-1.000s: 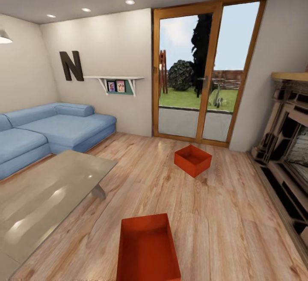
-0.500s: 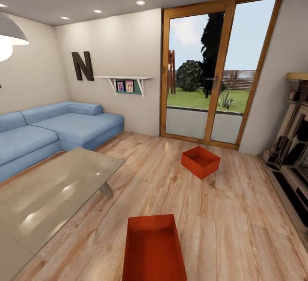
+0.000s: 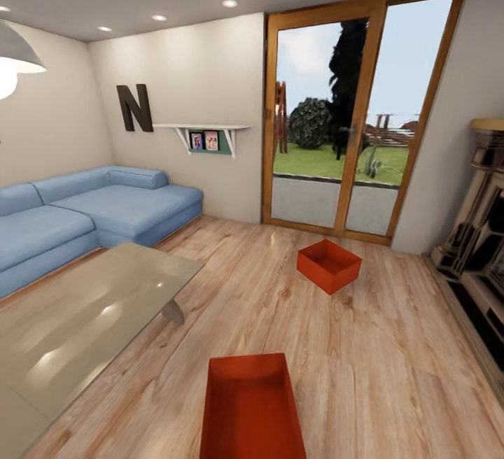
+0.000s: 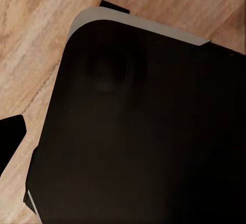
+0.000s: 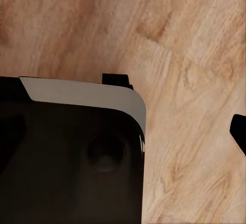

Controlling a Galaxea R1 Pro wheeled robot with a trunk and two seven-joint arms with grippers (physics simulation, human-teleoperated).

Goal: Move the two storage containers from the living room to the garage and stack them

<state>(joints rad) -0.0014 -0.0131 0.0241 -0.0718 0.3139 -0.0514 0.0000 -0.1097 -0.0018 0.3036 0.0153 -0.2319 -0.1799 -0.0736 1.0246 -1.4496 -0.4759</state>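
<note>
Two orange-red storage bins sit open-topped on the light wood plank floor of the living room. The near bin lies at the bottom of the head view, a plain straight-walled rectangle with its long axis running away from the robot toward the glass doors. The far bin stands well apart from it, nearer the doors, turned so one corner points back at the robot; it looks closer to square. Both have smooth matte walls and bare insides.

To the left are a glossy glass tabletop and a soft blue sofa; a fireplace lines the right wall.

Each wrist view shows a dark rounded robot body over grained planks, with no claw fingers clear, so neither claw's opening can be told, nor the bins' place relative to them.
</note>
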